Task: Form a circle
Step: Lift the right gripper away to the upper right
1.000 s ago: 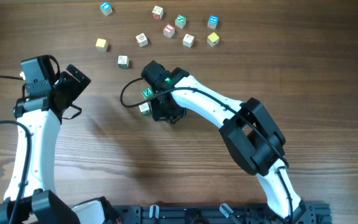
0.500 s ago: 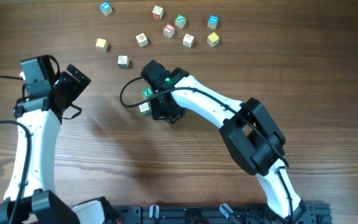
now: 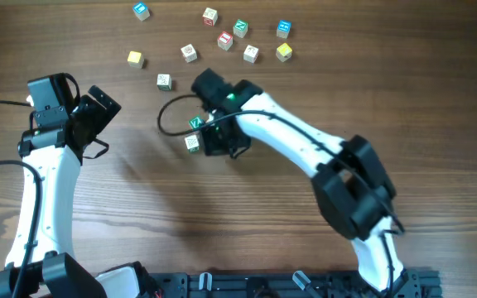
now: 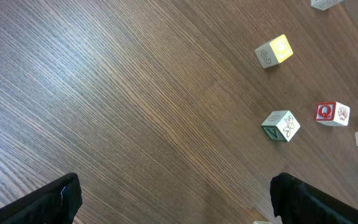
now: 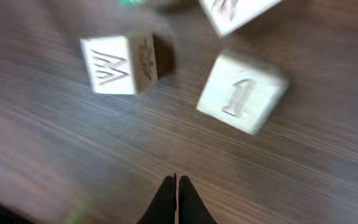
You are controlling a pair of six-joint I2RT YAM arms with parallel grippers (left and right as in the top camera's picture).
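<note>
Two hands: the right hand (image 5: 177, 186), pressed together and empty, sits just right of the circle (image 3: 193, 132), mid table (image 3: 222, 215). The left hand (image 3: 99, 108), spread wide, hangs well left; right is nearer.

You've a matt, grained wood table (image 4: 104, 93), pale smooth-faced wooden cubes (image 5: 243, 93), and an arm (image 3: 284, 136) shelled in smooth white plastic.
</note>
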